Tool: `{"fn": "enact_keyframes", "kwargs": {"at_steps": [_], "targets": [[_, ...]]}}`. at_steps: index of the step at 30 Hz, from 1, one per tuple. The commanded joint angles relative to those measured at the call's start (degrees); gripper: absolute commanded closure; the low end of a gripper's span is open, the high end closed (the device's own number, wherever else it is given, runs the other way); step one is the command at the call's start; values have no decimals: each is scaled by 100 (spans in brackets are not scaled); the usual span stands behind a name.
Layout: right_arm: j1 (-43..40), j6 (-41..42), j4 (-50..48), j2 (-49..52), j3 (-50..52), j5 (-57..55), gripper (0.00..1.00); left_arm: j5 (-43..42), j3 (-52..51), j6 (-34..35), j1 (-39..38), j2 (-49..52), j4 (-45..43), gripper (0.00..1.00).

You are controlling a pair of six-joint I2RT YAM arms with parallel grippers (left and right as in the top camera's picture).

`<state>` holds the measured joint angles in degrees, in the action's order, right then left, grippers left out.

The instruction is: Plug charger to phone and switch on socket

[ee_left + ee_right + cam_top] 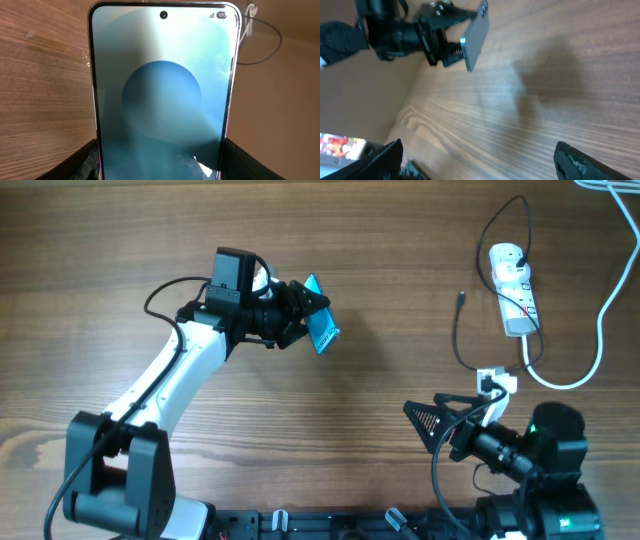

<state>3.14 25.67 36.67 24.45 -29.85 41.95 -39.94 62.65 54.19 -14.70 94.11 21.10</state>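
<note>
- The phone (322, 330) shows "100" in the top right corner of its screen in the left wrist view. The writing on its white band is too small to read from overhead.
- The socket (514, 302) lies at the far right. Its red marks cannot be read.
- The left gripper (308, 320) holds the phone. Its black fingers (80, 162) press the 2 long sides near the lower end. The phone is in the air, tilted, near the centre.
- The right gripper (462, 408) has its jaws wide apart and holds nothing.
- The charger (461, 300) lies on the table, its plug tip just left of the socket.
- The left arm reaches from near left toward the far centre. The right arm is raised at near right.
</note>
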Motion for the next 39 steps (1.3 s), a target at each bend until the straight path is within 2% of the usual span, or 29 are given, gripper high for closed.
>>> {"fn": "enact_keyframes", "kwargs": {"at_steps": [1, 6, 11, 17, 19, 22, 28, 32, 33, 39], "targets": [[2, -734, 549, 527, -682, -17, 3, 22, 155, -413, -13, -636, 129, 53], [2, -1097, 688, 713, -839, -376, 4, 664, 155, -450, -61, -1657, 693, 53], [2, -988, 63, 713, -791, -785, 18, 1604, 155, -291, -356, -2457, 1187, 53], [101, -743, -691, 723, -664, -743, 17, 1978, 155, 50, -739, -2535, 1329, 52], [291, -678, -876, 728, -562, -743, 10, 2192, 155, 278, -758, -2496, 1329, 52], [758, -385, -1427, 846, -219, -798, 7, 2487, 155, 678, -758, -2387, 1322, 52], [1899, 170, -3235, 1613, 317, -1495, 4, 2570, 155, 1241, -758, -2000, 1213, 53], [2837, 175, -4524, 2743, 319, -2363, 3, 2562, 155, 1709, -758, -1735, 1060, 53], [3080, 175, -5062, 3281, 319, -2581, 2, 2562, 155, 1727, -758, -1722, 1045, 53], [3237, 708, -6909, 4848, 319, -2586, 2, 2218, 155, 1818, -761, -1722, 1045, 53]]}}
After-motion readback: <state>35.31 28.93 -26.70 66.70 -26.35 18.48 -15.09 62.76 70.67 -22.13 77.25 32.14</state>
